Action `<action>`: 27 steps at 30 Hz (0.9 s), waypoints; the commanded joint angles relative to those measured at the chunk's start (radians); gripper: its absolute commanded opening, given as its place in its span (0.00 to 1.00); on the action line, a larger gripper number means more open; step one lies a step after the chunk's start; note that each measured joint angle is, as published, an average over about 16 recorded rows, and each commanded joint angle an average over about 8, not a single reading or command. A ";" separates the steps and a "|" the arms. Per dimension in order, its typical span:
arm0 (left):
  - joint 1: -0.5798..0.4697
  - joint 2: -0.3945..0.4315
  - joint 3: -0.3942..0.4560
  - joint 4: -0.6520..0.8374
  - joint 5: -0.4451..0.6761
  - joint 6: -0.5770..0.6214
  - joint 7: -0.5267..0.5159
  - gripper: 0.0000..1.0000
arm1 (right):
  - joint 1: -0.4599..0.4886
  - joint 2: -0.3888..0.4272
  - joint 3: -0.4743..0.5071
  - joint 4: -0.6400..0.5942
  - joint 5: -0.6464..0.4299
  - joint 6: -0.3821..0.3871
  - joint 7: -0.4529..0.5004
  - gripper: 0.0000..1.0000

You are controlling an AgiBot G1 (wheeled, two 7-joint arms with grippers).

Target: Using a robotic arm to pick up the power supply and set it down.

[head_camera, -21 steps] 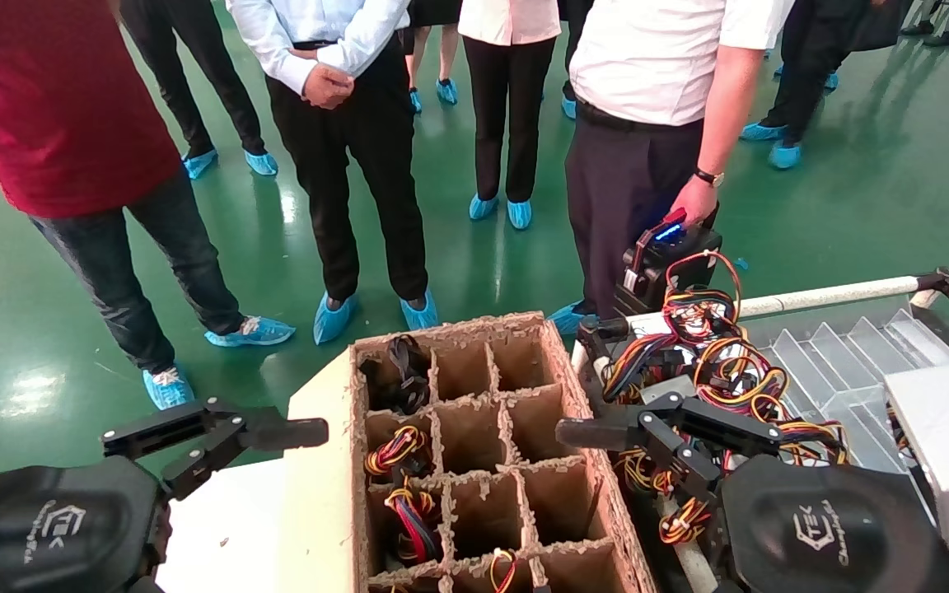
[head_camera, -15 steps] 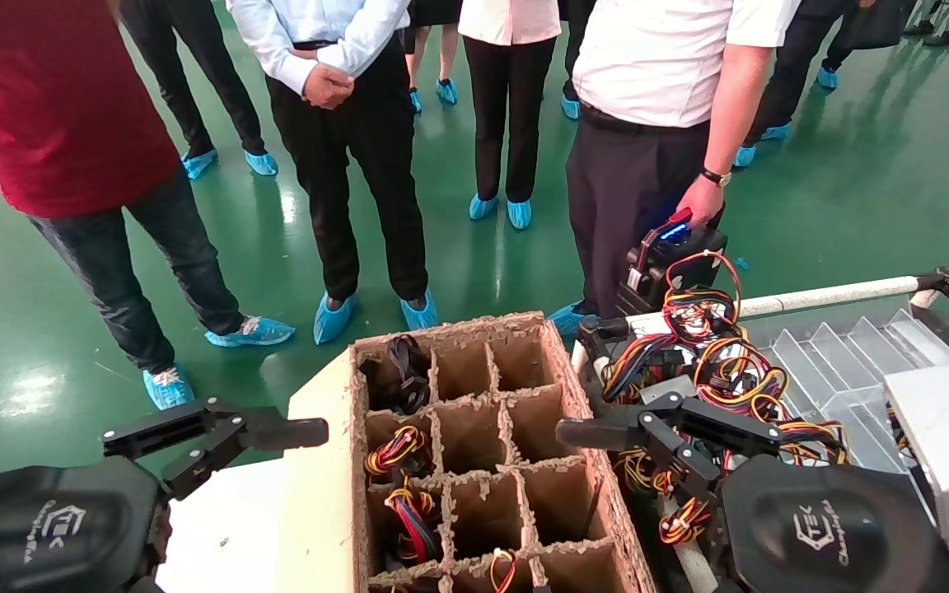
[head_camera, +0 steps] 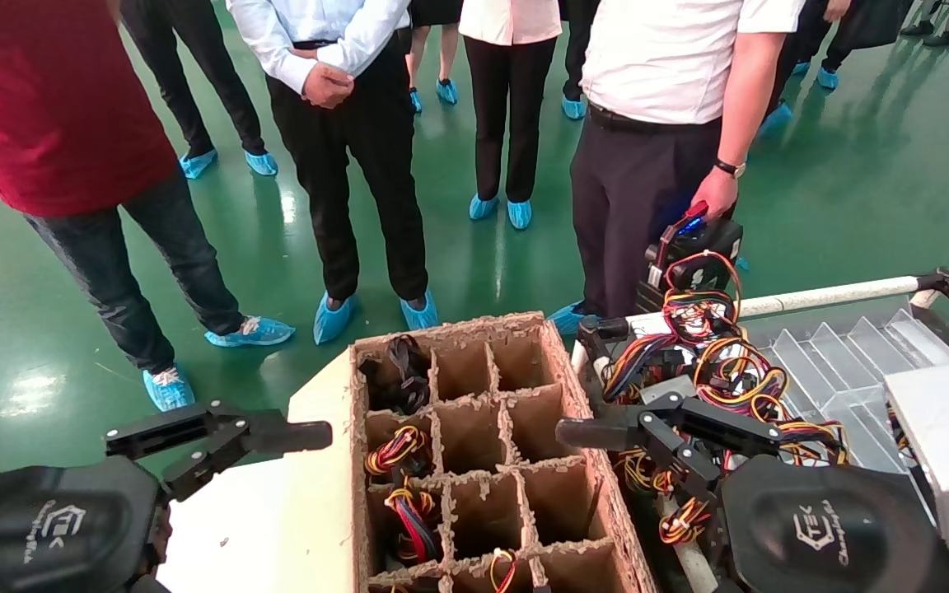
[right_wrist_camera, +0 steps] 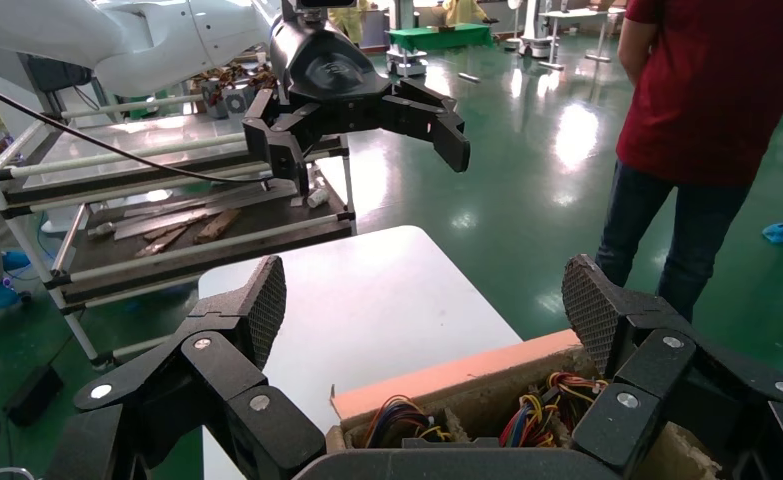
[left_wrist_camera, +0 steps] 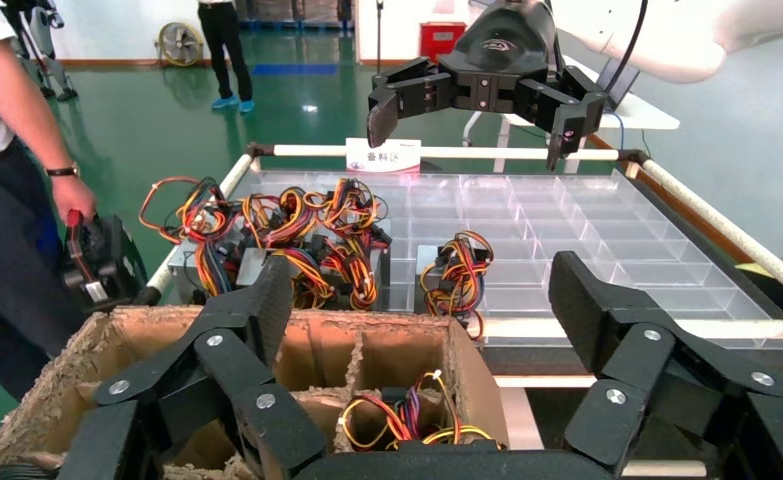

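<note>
Several power supplies (head_camera: 693,362), grey boxes trailing red, yellow and black cable bundles, lie in the clear divided tray (head_camera: 845,371). From the left wrist they appear as a heap (left_wrist_camera: 297,240) and one apart (left_wrist_camera: 457,282). My right gripper (head_camera: 647,436) hangs open and empty just above that heap, at the tray's end next to the cardboard box (head_camera: 474,328). Seen from its own wrist (right_wrist_camera: 422,300), it points across the box. My left gripper (head_camera: 227,441) hovers open and empty over the white table (head_camera: 236,511), beside the box (left_wrist_camera: 367,328), facing the tray (left_wrist_camera: 427,300).
The cardboard box's compartments hold cable bundles (head_camera: 396,449); others are bare. People stand close on the green floor beyond the table. A man in a white shirt holds a black controller (head_camera: 693,239) at the tray's far corner. White rails (head_camera: 829,295) edge the tray.
The man in white has shifted right with his controller. My left gripper has barely drifted; the right gripper has not moved. Both remain open.
</note>
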 commanded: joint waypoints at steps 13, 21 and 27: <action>0.000 0.000 0.001 0.001 0.000 0.000 0.000 0.00 | 0.060 0.020 -0.052 0.012 -0.186 0.001 -0.044 1.00; -0.001 0.000 0.001 0.001 0.000 0.000 0.001 0.00 | 0.160 0.009 -0.138 0.052 -0.432 -0.013 -0.078 1.00; -0.001 0.000 0.001 0.001 -0.001 0.000 0.001 0.00 | 0.219 -0.033 -0.195 0.062 -0.559 -0.017 -0.104 1.00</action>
